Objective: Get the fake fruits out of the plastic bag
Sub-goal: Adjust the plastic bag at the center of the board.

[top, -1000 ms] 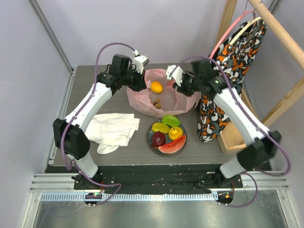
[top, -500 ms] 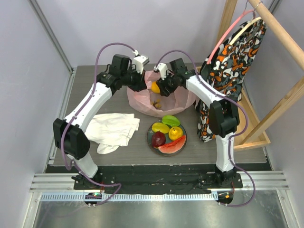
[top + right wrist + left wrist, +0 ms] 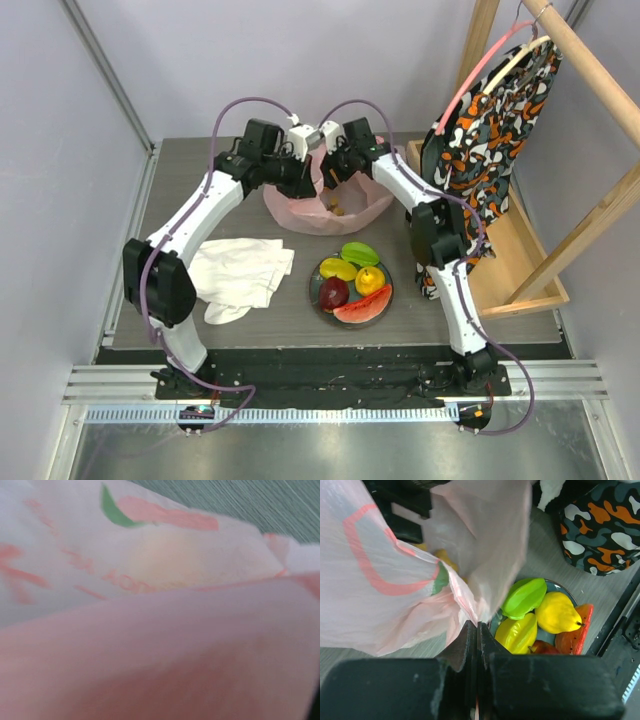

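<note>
Pink plastic bag (image 3: 322,212) sits at the back of the surface (image 3: 190,154). Left hand (image 3: 477,630) is pressed together, pinching its film. Right hand (image 3: 335,165) is at the rim; spread. Approx. five fruits (image 3: 350,275) already on the plate (image 3: 313,283). Grapes (image 3: 337,209) left inside, so nearly done.

Grey table (image 3: 270,322): we find the pink plastic bag (image 3: 300,215) at far centre, a white cloth (image 3: 240,272) near left, and a plate (image 3: 314,285) of fake fruits (image 3: 369,280) near centre.
</note>
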